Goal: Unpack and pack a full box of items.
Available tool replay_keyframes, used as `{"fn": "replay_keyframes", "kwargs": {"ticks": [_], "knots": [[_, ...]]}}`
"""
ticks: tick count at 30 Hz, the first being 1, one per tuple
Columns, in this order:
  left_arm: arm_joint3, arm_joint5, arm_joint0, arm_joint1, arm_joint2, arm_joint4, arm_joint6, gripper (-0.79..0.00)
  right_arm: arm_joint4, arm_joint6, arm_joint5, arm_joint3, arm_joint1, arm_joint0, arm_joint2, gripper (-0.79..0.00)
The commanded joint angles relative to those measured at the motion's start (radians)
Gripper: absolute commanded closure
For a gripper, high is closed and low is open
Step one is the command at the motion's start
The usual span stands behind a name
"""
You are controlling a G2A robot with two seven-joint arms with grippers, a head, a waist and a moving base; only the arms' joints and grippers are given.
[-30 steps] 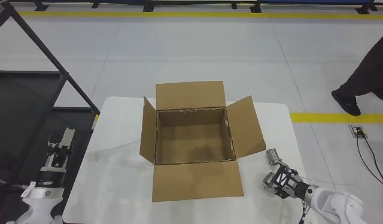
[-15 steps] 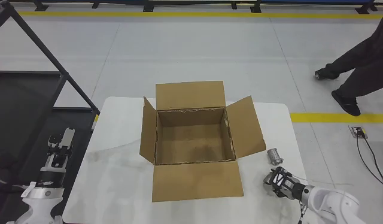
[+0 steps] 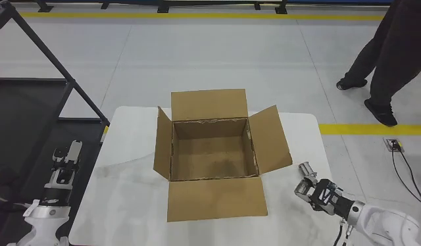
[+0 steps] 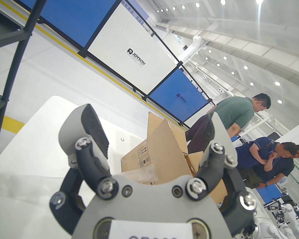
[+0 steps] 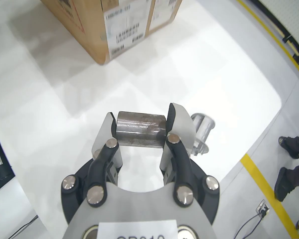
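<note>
The short dark steel cylinder (image 5: 139, 129) is clamped end to end by the right gripper (image 5: 141, 115). It is low over the white table (image 3: 131, 180) near the right flap of the open cardboard box (image 3: 210, 104), with a silvery flanged part (image 5: 201, 130) just beside it. It looks solid, heavy and smooth, so gripping the flat ends seems safer than pinching the round side, though whether it touches the table is hard to tell. The left gripper (image 4: 152, 118) hangs beyond the table's left edge, fingers apart, holding nothing.
</note>
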Motion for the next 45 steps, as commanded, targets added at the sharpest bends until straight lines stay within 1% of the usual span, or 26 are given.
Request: {"fn": "replay_keyframes", "kwargs": {"ticks": [1,4,9,13,17,20,24,27,30,31,45], "knots": [[0.0,0.0,0.0,0.0,0.0,0.0,0.0,-0.785,0.04,-0.008,-0.008,-0.069,0.005,-0.03,0.067,0.0],[0.0,0.0,0.0,0.0,0.0,0.0,0.0,-0.785,0.129,0.028,0.016,-0.167,0.01,-0.058,0.154,0.0],[0.0,0.0,0.0,0.0,0.0,0.0,0.0,-0.785,0.302,0.183,0.101,-0.373,0.011,-0.066,0.241,0.0],[0.0,0.0,0.0,0.0,0.0,0.0,0.0,-0.785,0.385,0.336,0.18,-0.532,0.014,-0.036,0.243,0.0],[0.0,0.0,0.0,0.0,0.0,0.0,0.0,-0.785,0.43,0.491,0.26,-0.609,0.019,0.055,0.171,0.0],[0.0,0.0,0.0,0.0,0.0,0.0,0.0,-0.785,0.447,0.608,0.301,-0.615,0.022,0.159,0.065,0.0],[0.0,0.0,0.0,0.0,0.0,0.0,0.0,-0.785,0.442,0.731,0.357,-0.573,0.016,0.314,-0.126,0.0],[0.0,0.0,0.0,0.0,0.0,0.0,0.0,-0.785,0.418,0.771,0.414,-0.528,0.003,0.418,-0.26,0.0],[0.0,0.0,0.0,0.0,0.0,0.0,0.0,-0.785,0.39,0.785,0.455,-0.48,-0.012,0.497,-0.37,0.0],[0.0,0.0,0.0,0.0,0.0,0.0,0.0,-0.785,0.388,0.801,0.44,-0.469,-0.015,0.519,-0.4,0.0],[0.0,0.0,0.0,0.0,0.0,0.0,0.0,-0.785,0.388,0.801,0.44,-0.469,-0.015,0.519,-0.4,0.0]]}}
